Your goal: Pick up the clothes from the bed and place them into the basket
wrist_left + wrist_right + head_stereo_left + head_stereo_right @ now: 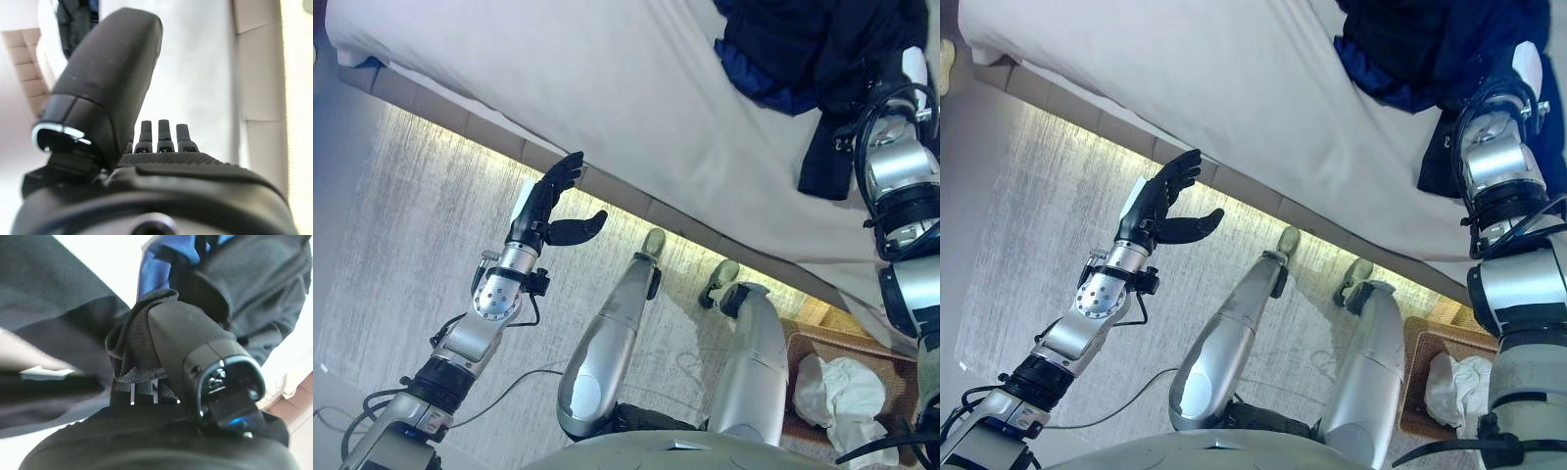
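Dark clothes are seen on the bed at 1 o'clock, pinched by the right hand, cloth caught under its thumb. Left hand is held wide at 9 o'clock. Basket sits at 5 o'clock, white cloth inside.

Left arm: reaching up from lower left, forearm angling toward bed edge. Left hand: hovering in air, fingers straight and spread, thumb sticking out sideways, holding nothing.

Right arm: extending up along right side, wrist bending inward. Right hand: pinching dark cloth, thumb pressing a fold against the fingers; fingertips mostly buried in fabric, only hand back w/ white cover showing in head views.
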{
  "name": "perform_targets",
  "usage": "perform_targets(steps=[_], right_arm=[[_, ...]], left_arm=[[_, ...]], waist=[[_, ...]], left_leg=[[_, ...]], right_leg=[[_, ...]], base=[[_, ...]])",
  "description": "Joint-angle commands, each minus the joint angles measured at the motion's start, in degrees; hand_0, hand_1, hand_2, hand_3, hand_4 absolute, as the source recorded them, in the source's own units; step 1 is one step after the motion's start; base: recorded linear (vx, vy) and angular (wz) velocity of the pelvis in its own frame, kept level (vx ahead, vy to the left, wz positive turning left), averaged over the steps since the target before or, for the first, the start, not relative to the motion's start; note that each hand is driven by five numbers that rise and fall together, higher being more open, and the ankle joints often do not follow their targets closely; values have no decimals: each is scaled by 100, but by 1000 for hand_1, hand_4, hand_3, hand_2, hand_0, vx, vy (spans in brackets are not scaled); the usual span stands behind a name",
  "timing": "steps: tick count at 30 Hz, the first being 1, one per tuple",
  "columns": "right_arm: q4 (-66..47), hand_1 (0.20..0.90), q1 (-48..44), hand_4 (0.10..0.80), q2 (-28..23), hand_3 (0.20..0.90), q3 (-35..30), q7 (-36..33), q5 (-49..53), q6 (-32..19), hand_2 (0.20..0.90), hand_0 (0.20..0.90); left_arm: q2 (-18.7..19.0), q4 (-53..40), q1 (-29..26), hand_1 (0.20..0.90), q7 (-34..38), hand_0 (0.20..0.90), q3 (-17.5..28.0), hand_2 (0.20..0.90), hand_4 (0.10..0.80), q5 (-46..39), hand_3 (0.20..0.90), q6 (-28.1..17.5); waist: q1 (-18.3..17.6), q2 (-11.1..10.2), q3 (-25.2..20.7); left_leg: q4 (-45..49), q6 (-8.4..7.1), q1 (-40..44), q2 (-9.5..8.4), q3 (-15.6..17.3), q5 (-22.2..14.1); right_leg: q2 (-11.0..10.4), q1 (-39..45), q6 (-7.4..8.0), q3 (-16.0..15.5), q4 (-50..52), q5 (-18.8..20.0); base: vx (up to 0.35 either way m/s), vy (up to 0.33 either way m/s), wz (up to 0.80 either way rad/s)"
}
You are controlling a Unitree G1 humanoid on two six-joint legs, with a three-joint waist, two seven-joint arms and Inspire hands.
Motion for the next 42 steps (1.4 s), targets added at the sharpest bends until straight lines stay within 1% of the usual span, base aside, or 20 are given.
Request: perform_targets(steps=[1,2,3,4,5,6,9,11,16,19,22,27,30,35,39,42], right_arm=[[-213,300,-449,100,-655,200,54,-2,91,-599,300,300],[-219,300,-421,100,-682,200,15,40,141,-640,300,300],[-218,300,-397,100,-707,200,-10,90,177,-654,300,300],[-221,300,-331,100,-731,200,-46,145,238,-709,300,300],[-222,300,-328,100,-732,200,-48,145,238,-710,300,300],[-233,300,-272,100,-790,200,-89,253,356,-727,300,300],[-299,300,-112,100,-867,200,-205,361,539,-777,300,300],[-329,300,10,100,-921,200,-318,487,648,-795,300,300],[-443,300,314,100,-1062,200,-589,725,966,-831,300,300],[-565,300,439,100,-1129,200,-700,790,1072,-817,300,300],[-666,300,523,100,-1163,200,-779,774,1105,-864,300,300],[-850,300,536,100,-1306,200,-870,707,1296,-1044,300,300],[-923,300,417,100,-1412,200,-842,674,1363,-1104,300,300],[-1014,300,4,100,-1640,200,-682,528,1510,-1242,300,300],[-1052,300,-327,100,-1812,200,-543,400,1621,-1356,300,300],[-1172,300,-636,100,-2063,200,-403,116,1747,-1466,300,300]], left_arm=[[67,-461,-55,900,63,900,427,900,800,-174,900,-319],[70,-406,-78,900,54,900,432,900,800,-201,900,-268],[76,-371,-96,900,42,900,420,900,800,-228,900,-210],[54,-328,-100,900,37,900,412,900,800,-231,900,-134],[55,-328,-100,900,37,900,411,900,800,-231,900,-134],[46,-272,-115,900,26,900,391,900,800,-245,900,-23],[39,-185,-95,900,-26,900,361,900,800,-259,900,72],[17,-123,-66,900,-102,900,362,900,800,-244,900,203],[-36,136,57,900,-209,900,345,900,800,-125,900,476],[-43,326,145,900,-259,900,359,900,800,-89,900,565],[-69,451,201,900,-308,900,381,900,800,-51,900,562],[-107,695,221,900,-315,900,383,900,800,-4,900,568],[-114,890,224,900,-316,900,355,900,800,36,900,572],[-136,1279,140,900,-236,900,211,900,800,137,900,642],[-161,1423,100,900,-219,900,165,900,800,180,900,661],[-198,1686,96,900,-208,900,111,900,800,270,900,608]], waist=[[-58,-122,-227],[-76,-157,-249],[-90,-164,-305],[-119,-208,-414],[-119,-206,-409],[-159,-266,-570],[-222,-341,-788],[-262,-421,-1027],[-338,-569,-1587],[-382,-665,-1922],[-396,-716,-2154],[-456,-807,-2446],[-493,-844,-2530],[-553,-911,-2657],[-585,-942,-2710],[-643,-994,-2780]], left_leg=[[-435,-13,1076,289,246,-620],[-538,-33,1247,319,248,-611],[-681,-25,1329,347,254,-437],[-810,-44,1491,378,251,-422],[-816,-44,1502,380,250,-420],[-1010,-75,1724,426,235,-401],[-1347,-115,2106,507,225,-340],[-1713,-146,2479,577,237,-275],[-2413,-187,3130,645,298,-113],[-2708,-198,3381,698,336,-34],[-2945,-211,3579,743,367,25],[-3243,-231,3834,789,425,55],[-3302,-241,3916,807,457,46],[-3492,-280,4058,833,521,72],[-3637,-292,4117,827,539,106],[-3729,-286,4141,822,537,124]], right_leg=[[235,1320,110,-178,-436,-76],[242,1506,119,-190,-593,-40],[244,1619,78,-260,-794,145],[275,1804,84,-260,-989,187],[278,1816,83,-263,-997,191],[341,2071,95,-238,-1305,242],[426,2462,138,-207,-1740,345],[484,2851,186,-199,-2234,459],[641,3544,288,-212,-3086,676],[707,3781,346,-197,-3417,797],[755,3961,381,-193,-3647,885],[829,4182,422,-137,-3950,966],[851,4255,436,-91,-4058,1002],[870,4366,506,-28,-4355,1152],[908,4388,533,14,-4530,1239],[939,4388,538,60,-4555,1226]], base=[[24,-1,-21],[-44,24,-22],[-23,27,-17],[-29,29,-13],[69,3,-12],[67,0,-16],[67,-6,-10],[70,-8,-7],[89,-10,-12],[60,-29,-1],[13,-10,1],[-8,-4,-2],[-4,-3,-1],[-6,-10,-4],[-11,-15,-4],[-6,-12,-8]])
